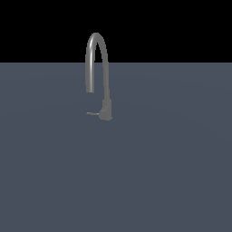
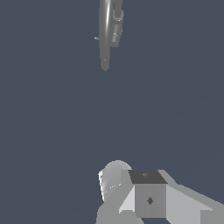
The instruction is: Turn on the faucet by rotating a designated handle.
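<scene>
I see the faucet (image 1: 105,86) standing upright on the grey floor (image 1: 172,172), spout arching toward the exterior view's left, handle (image 1: 93,113) lying level from the base, pointing to that same left, gripper (image 2: 148,197) well apart from it, opening I cannot tell.

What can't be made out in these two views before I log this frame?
- Gripper: out of the exterior view; whether the pale blocks low in the wrist view are its fingers, and open or shut, is unclear.
- Handle: very thin in the exterior view; a speck in the wrist view.
- Faucet: cut off by the wrist picture's edge.
</scene>
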Robot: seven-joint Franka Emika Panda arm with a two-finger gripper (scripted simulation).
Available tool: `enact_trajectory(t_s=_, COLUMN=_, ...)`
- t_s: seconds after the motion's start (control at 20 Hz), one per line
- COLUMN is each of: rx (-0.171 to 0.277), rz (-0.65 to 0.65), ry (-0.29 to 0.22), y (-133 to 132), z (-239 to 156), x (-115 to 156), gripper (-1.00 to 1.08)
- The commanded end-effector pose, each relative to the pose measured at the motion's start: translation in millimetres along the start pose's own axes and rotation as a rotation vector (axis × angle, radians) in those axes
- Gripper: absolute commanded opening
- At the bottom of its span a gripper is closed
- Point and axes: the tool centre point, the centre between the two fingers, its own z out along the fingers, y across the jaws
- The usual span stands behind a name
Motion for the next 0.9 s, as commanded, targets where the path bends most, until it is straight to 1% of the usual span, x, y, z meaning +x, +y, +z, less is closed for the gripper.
enact_trajectory(t_s=0.0, rx=0.0, rz=0.0, ry=0.0, y=0, z=0, x=0, gripper=-1.0)
enact_trajectory(t_s=0.2, rx=-0.015, rz=-0.014, ry=-0.001, y=-1, z=1, x=3, gripper=-1.0)
enact_trajectory(t_s=0.4, rx=-0.058, rz=-0.055, ry=-0.005, y=-2, z=6, x=11, gripper=-1.0)
enact_trajectory(t_s=0.6, rx=-0.128, rz=-0.122, ry=-0.011, y=-6, z=13, x=24, gripper=-1.0)
enact_trajectory(t_s=0.85, rx=-0.249, rz=-0.237, ry=-0.022, y=-12, z=26, x=47, gripper=-1.0)
